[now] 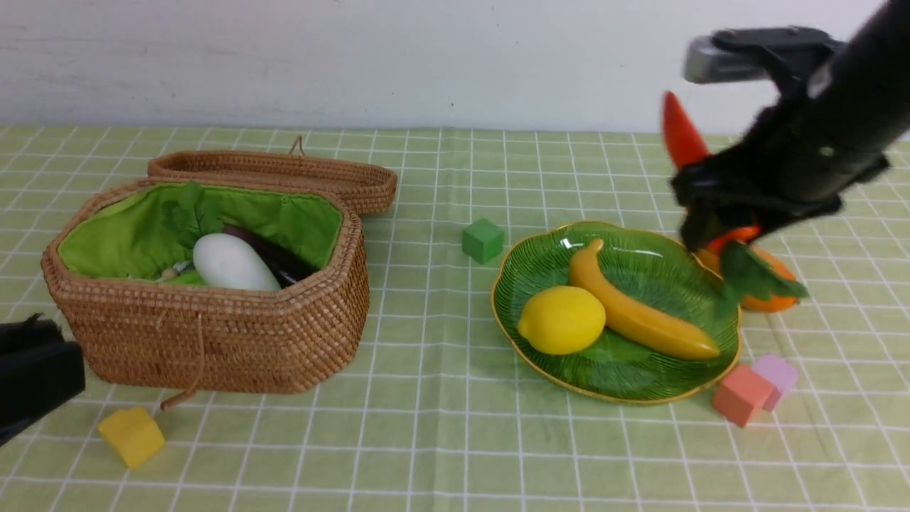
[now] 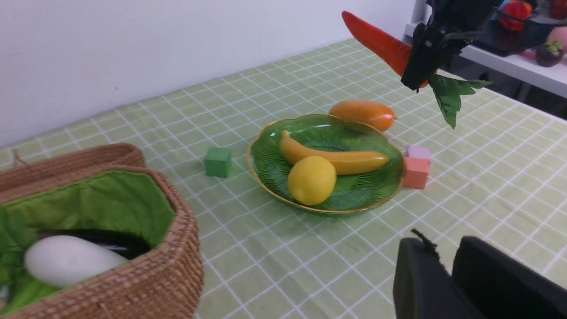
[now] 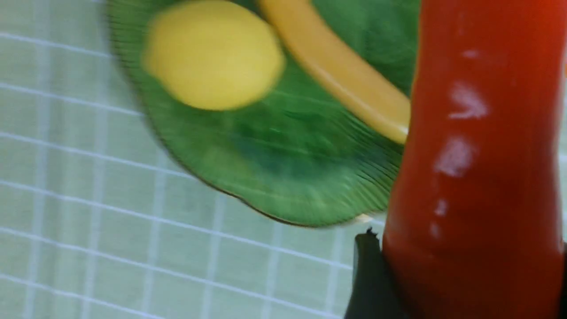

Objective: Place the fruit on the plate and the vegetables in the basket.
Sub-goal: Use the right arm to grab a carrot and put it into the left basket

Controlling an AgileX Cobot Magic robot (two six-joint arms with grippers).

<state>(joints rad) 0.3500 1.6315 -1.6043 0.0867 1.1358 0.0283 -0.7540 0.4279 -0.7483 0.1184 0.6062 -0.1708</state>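
Observation:
My right gripper is shut on the red-orange carrot, held in the air above the plate's far right edge, tip up and green leaves hanging. The green gold-rimmed plate holds the banana and the lemon. The mango lies on the cloth just behind the plate, partly hidden by the carrot's leaves. The wicker basket at the left holds the white radish and the dark eggplant. My left gripper is held high beside the basket, fingers nearly together and empty.
The basket's lid lies open behind it. Foam blocks sit on the checked cloth: green between basket and plate, yellow at the front left, salmon and lilac by the plate's front right rim.

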